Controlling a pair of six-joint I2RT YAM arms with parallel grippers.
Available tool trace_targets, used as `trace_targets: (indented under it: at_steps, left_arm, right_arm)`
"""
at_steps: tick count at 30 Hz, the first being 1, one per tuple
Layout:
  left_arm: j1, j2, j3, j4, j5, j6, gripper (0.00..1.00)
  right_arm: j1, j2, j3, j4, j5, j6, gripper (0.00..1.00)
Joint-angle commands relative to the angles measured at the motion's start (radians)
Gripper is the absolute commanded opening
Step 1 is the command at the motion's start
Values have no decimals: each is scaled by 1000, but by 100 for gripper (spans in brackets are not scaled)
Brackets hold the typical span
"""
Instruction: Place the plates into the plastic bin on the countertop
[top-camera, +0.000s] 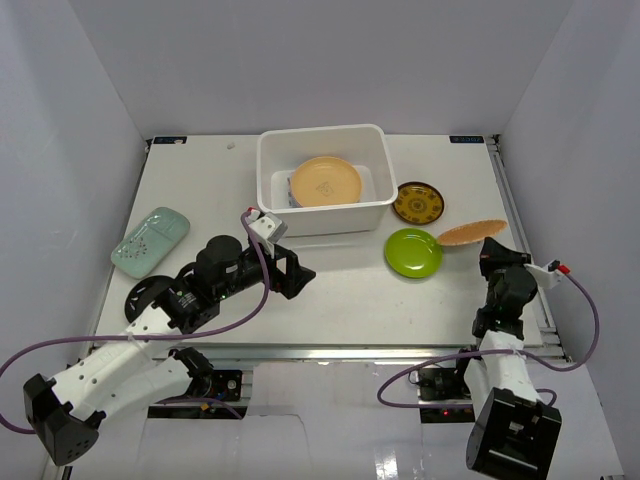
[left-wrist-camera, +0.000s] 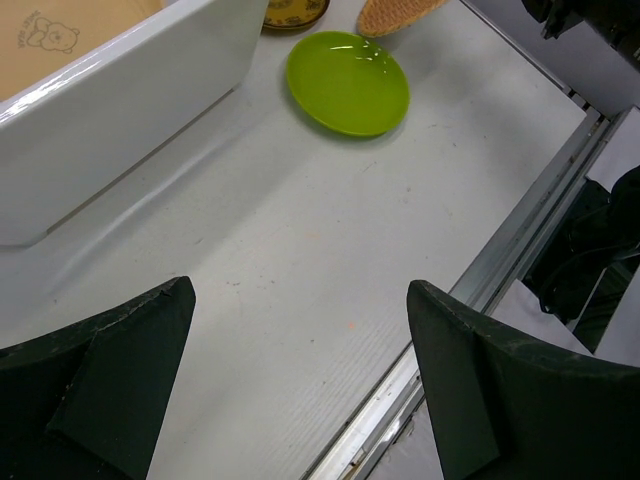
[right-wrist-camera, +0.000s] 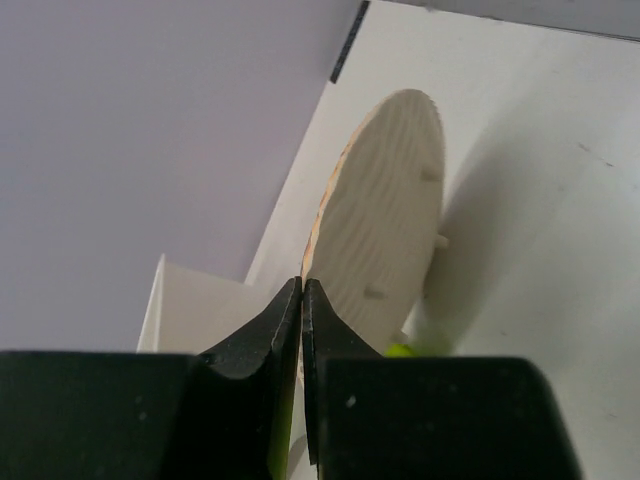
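Now | right gripper (right-wrist-camera: 301, 287) pinches ribbed orange plate (right-wrist-camera: 385, 230) rim | left gripper (left-wrist-camera: 300, 292) spread

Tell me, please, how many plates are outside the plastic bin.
5: mint-green oblong plate far left; black round plate partly under the left arm; yellow-patterned dark plate and lime green plate right of the bin; ribbed orange plate in the right gripper. The left arm may hide another.
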Motion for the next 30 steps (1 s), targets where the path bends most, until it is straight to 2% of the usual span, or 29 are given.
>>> trace_targets:
  at_steps: [1, 5, 10, 13, 15, 16, 19, 22, 23, 24, 25, 28, 30]
  left_arm:
    - [0, -5, 9, -15, -20, 10, 98]
    - [0, 4, 12, -20, -35, 4, 98]
    - [0, 6, 14, -21, -47, 0, 98]
    - [0, 7, 14, -23, -47, -4, 98]
    - [0, 9, 17, -23, -43, -4, 98]
    - [0, 6, 15, -21, -38, -8, 98]
    - [0, 12, 14, -17, -40, -10, 98]
    - [0, 18, 17, -18, -21, -11, 98]
    - [1, 16, 17, -17, -14, -14, 98]
    - [0, 15, 17, -15, -12, -16, 98]
    - [0, 13, 17, -17, -11, -16, 98]
    - [0, 3, 15, -17, -4, -16, 98]
    - [0, -2, 15, -14, 2, -19, 98]
  right_arm:
    - [-3, -22, 88, 29, -97, -43, 8]
    - [-3, -28, 167, 28, -211, -43, 8]
    - [-3, -31, 280, 5, -273, -68, 8]
    - [-3, -10, 383, -165, -279, -121, 8]
    - [-3, -7, 383, -207, -273, -141, 8]
    - [-3, -11, 354, -254, -255, -149, 8]
    - [-3, -17, 229, -259, -253, -123, 8]
    - [-3, 15, 124, -249, -275, -83, 27]
    - [-3, 15, 103, -249, -262, -83, 41]
    - [-3, 1, 77, -255, -246, -80, 49]
    - [-5, -11, 23, -255, -227, -73, 67]
    - [-8, -45, -55, -250, -155, -45, 78]
    - [-9, -36, -82, -229, -141, -11, 78]
